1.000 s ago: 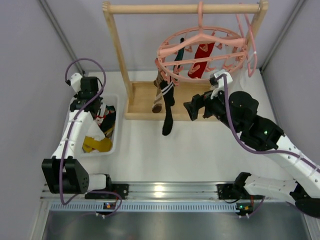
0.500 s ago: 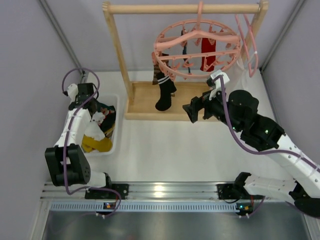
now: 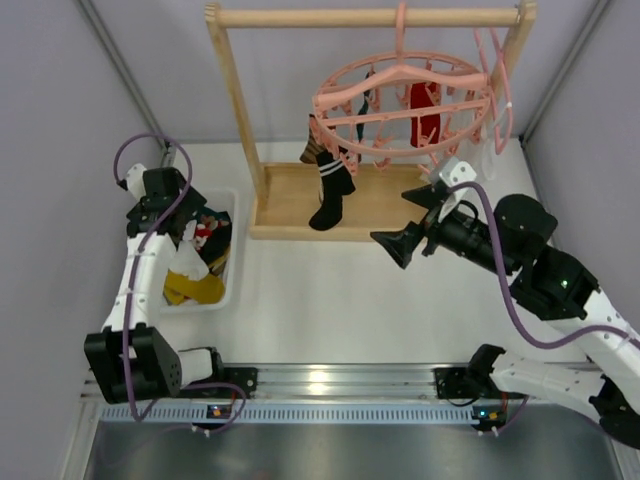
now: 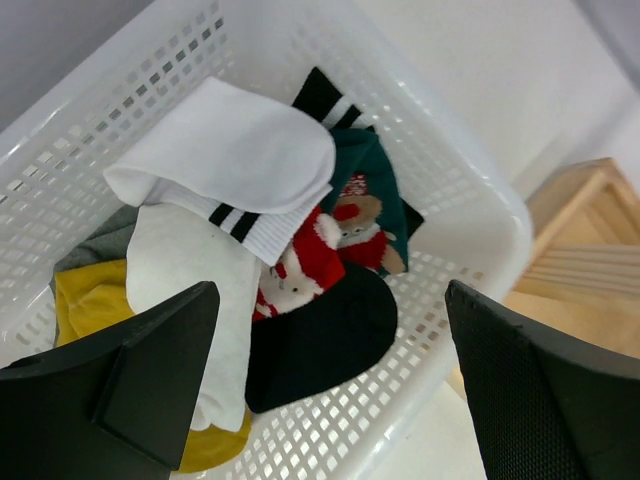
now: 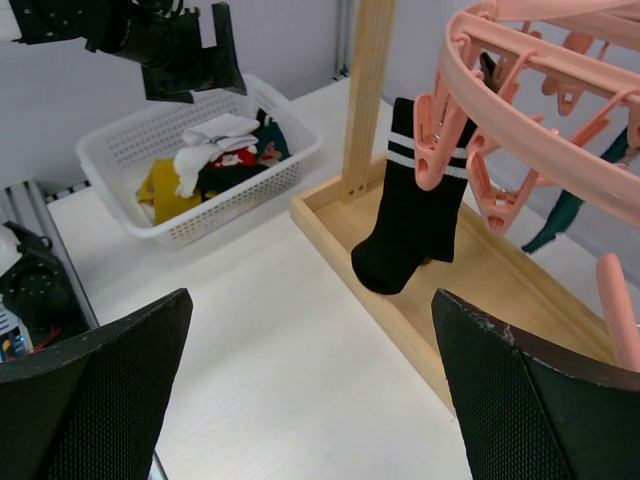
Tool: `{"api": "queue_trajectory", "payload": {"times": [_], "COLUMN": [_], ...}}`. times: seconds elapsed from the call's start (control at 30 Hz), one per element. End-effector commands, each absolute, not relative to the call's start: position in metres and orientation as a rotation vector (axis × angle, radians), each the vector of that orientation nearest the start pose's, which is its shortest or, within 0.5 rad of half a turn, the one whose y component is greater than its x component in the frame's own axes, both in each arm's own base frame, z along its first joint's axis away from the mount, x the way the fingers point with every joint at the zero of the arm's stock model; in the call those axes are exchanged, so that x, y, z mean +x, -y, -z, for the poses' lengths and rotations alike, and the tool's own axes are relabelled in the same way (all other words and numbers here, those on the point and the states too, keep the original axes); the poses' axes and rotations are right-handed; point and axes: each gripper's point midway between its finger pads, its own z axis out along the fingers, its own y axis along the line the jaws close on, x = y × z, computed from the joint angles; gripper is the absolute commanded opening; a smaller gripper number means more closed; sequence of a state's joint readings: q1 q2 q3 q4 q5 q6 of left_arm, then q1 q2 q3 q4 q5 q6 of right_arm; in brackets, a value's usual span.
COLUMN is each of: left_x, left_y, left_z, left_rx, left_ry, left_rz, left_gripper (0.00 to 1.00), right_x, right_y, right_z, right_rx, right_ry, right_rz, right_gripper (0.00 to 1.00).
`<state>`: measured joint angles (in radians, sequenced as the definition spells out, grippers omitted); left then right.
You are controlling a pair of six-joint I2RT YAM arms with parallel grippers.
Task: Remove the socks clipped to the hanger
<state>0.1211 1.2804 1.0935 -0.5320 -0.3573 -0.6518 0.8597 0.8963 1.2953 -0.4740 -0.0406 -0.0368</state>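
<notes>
Seen from overhead, the rack (image 3: pixel 240 110) stands upper centre on the tabletop (image 3: pixel 330 300), and the hanger (image 3: pixel 440 62) hangs from its rail toward the upper right. A clipped sock (image 3: pixel 330 195) dangles at the hanger's left edge, over the rack's base. At left a basket (image 3: pixel 232 240) holds loose socks (image 3: pixel 195 265), with the left gripper (image 3: pixel 165 205) above it. The right gripper (image 3: pixel 400 235) is right of centre, below the hanger.

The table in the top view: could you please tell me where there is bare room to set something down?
Free: the table between the basket, the wooden rack base and the right gripper. Crowded: the basket, heaped with socks, and beneath the hanger.
</notes>
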Motion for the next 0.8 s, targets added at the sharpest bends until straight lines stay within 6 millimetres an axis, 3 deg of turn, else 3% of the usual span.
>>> {"api": "queue_trajectory", "payload": {"times": [0.0, 0.03, 0.17, 0.33, 0.4, 0.47, 0.57, 0.6, 0.67, 0.7, 0.73, 0.77], "left_x": [0.351, 0.347, 0.341, 0.333, 0.328, 0.325, 0.325, 0.322, 0.319, 0.314, 0.314, 0.307], "left_y": [-0.072, -0.069, -0.054, -0.009, 0.007, 0.021, 0.074, 0.118, 0.153, 0.184, 0.196, 0.214], "left_z": [-0.242, -0.258, -0.293, -0.326, -0.335, -0.347, -0.351, -0.350, -0.343, -0.354, -0.335, -0.336], "left_rx": [-0.894, -0.869, -0.728, -0.506, -0.438, -0.370, -0.203, -0.081, 0.032, 0.119, 0.160, 0.241], "left_ry": [-1.913, -1.878, -1.848, -1.844, -1.839, -1.818, -1.813, -1.803, -1.793, -1.725, -1.743, -1.707], "left_rz": [-0.027, -0.001, 0.073, 0.308, 0.374, 0.397, 0.437, 0.508, 0.529, 0.608, 0.631, 0.718], "left_gripper": [0.98, 0.98, 0.98, 0.98, 0.98, 0.98, 0.98, 0.98, 0.98, 0.98, 0.98, 0.98], "right_x": [0.169, 0.160, 0.151, 0.139, 0.142, 0.164, 0.174, 0.173, 0.172, 0.169, 0.167, 0.165], "right_y": [-0.229, -0.231, -0.225, -0.209, -0.198, -0.172, -0.155, -0.152, -0.153, -0.151, -0.151, -0.150], "right_z": [-0.440, -0.441, -0.444, -0.451, -0.455, -0.453, -0.444, -0.444, -0.439, -0.439, -0.437, -0.436], "right_rx": [-0.822, -0.862, -0.870, -0.851, -0.784, -0.576, -0.482, -0.469, -0.466, -0.461, -0.467, -0.465], "right_ry": [-1.326, -1.302, -1.304, -1.290, -1.323, -1.441, -1.492, -1.487, -1.498, -1.494, -1.497, -1.498], "right_rz": [-0.731, -0.762, -0.770, -0.775, -0.748, -0.654, -0.576, -0.574, -0.590, -0.598, -0.609, -0.612], "right_gripper": [0.99, 0.99, 0.99, 1.00, 0.99, 1.00, 0.99, 0.99, 0.99, 0.99, 0.99, 0.99]}}
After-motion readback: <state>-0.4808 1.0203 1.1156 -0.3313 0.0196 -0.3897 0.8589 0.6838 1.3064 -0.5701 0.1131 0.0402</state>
